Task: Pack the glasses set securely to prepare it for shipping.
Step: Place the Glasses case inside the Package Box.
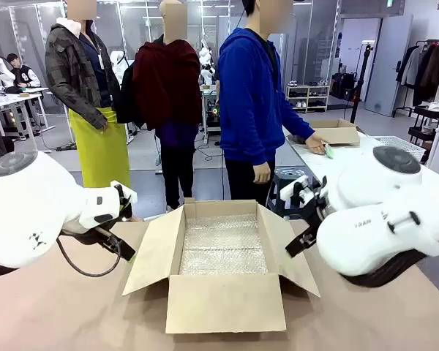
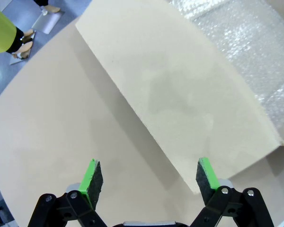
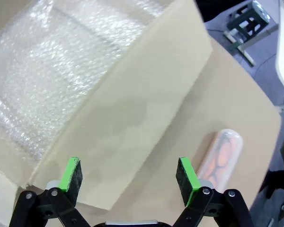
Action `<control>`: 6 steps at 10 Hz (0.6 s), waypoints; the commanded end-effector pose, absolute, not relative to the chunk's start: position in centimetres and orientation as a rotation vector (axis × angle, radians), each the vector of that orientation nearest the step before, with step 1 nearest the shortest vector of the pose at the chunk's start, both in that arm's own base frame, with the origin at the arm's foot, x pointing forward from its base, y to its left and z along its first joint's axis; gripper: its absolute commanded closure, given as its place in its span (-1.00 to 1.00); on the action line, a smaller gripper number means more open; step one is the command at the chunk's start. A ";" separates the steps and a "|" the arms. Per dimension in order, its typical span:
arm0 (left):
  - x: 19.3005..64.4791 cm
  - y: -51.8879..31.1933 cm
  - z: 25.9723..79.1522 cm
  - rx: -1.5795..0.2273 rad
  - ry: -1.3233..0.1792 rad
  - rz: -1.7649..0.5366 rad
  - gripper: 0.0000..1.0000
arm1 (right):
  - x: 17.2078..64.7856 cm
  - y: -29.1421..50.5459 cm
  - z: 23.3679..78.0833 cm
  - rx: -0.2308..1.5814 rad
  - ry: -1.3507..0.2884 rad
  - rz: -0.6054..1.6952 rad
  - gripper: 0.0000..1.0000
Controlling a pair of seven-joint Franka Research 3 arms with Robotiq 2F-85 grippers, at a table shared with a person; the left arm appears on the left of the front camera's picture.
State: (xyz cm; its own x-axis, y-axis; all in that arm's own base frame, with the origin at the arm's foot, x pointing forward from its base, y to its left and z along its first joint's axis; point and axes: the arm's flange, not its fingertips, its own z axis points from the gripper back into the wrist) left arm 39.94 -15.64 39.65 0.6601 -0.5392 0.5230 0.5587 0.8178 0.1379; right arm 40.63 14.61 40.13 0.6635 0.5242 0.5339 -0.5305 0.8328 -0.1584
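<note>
Bubble-lined box (image 1: pixel 227 301); far box (image 1: pixel 337 134), poss. open

Bright, even light from overhead fills the room; the open brown cardboard box (image 1: pixel 227 303) casts only a soft, short shadow on the tan table (image 1: pixel 58 314). The clear bubble wrap lining (image 3: pixel 47 61) glares white in both wrist views. Those 2 wide-angle views bow straight edges near the corners, and the pale pink translucent oblong case (image 3: pixel 220 156) looks slightly blurred. The front view is sharp.
</note>
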 end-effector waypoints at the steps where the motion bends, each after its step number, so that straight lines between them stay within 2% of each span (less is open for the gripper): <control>1: 38.5 -14.0 44.3 -0.127 -0.518 -0.692 -1.00 | 40.2 12.9 44.2 -0.005 -0.539 0.482 -1.00; 3: 37.2 -12.0 47.1 -0.276 -0.471 -0.802 -1.00 | 41.2 9.6 46.3 0.025 -0.473 0.354 -1.00; 6: 35.2 -9.9 48.8 -0.301 -0.524 -0.878 -1.00 | 44.3 5.1 45.7 0.075 -0.342 0.205 -1.00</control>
State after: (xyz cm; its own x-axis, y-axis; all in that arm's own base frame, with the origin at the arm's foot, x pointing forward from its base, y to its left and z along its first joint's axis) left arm 35.41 -10.98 48.80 0.5393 -0.6473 0.5387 0.7839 0.6196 -0.0402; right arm 42.80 4.84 46.28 0.8951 0.2479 0.3705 -0.2642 0.9644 -0.0069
